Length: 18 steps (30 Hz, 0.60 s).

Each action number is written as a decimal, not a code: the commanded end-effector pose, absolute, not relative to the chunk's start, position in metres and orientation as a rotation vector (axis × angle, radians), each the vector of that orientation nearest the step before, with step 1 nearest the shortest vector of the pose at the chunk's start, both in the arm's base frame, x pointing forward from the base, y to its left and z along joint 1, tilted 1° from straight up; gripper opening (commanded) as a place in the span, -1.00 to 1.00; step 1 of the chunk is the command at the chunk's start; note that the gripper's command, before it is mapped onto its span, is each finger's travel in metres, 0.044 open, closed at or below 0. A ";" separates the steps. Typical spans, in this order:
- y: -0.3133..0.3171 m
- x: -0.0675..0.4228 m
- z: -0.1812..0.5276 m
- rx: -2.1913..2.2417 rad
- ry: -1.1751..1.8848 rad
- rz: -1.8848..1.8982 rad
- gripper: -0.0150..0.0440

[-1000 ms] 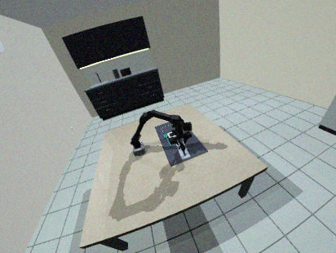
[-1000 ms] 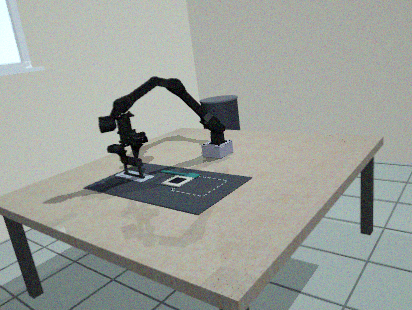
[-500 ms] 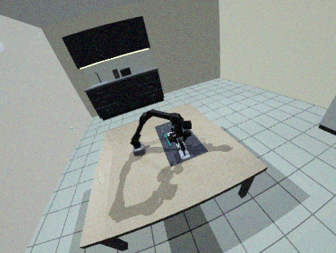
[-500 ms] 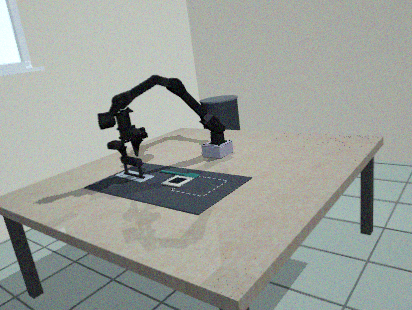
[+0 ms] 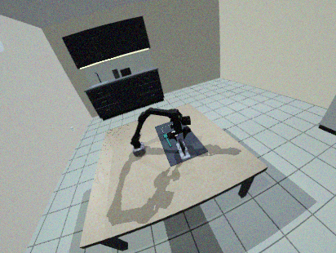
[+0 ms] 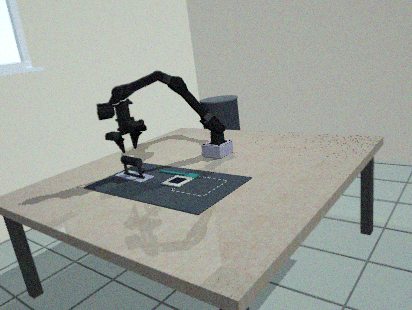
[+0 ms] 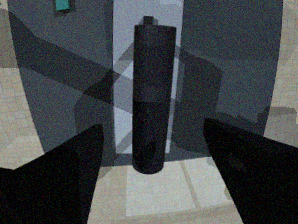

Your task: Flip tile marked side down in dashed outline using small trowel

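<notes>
The tile (image 6: 170,183), pale with a dark square showing on its upper face, lies flat on the dark mat (image 6: 165,198) (image 7: 240,30). It is at the near-left end of the dashed outline (image 6: 201,195); its exact overlap is unclear. The trowel (image 6: 132,161) (image 7: 154,65) rests on the mat at its left end in the exterior view, away from the tile, pale blade flat and black handle raised. My gripper (image 6: 129,149) (image 7: 154,123) is open above the trowel. Its fingertips stand apart on either side of the handle in the wrist view, touching nothing.
A teal bar (image 5: 167,139) (image 6: 180,174) (image 7: 62,4) lies on the mat beside the tile. The arm's pale base (image 6: 217,149) (image 5: 139,151) stands on the wooden table (image 6: 300,170) behind the mat in the exterior view. Arm shadows cross the mat and table.
</notes>
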<state>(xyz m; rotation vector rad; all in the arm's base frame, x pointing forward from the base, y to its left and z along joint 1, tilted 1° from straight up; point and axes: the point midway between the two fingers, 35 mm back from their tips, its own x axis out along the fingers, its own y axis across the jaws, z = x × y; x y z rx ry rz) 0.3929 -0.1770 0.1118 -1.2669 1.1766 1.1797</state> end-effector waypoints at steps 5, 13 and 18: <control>-0.180 0.395 0.110 -1.138 1.219 0.995 0.53; -0.184 0.396 0.104 -0.956 1.245 0.772 0.53; -0.186 0.397 0.102 -0.848 1.247 0.650 0.53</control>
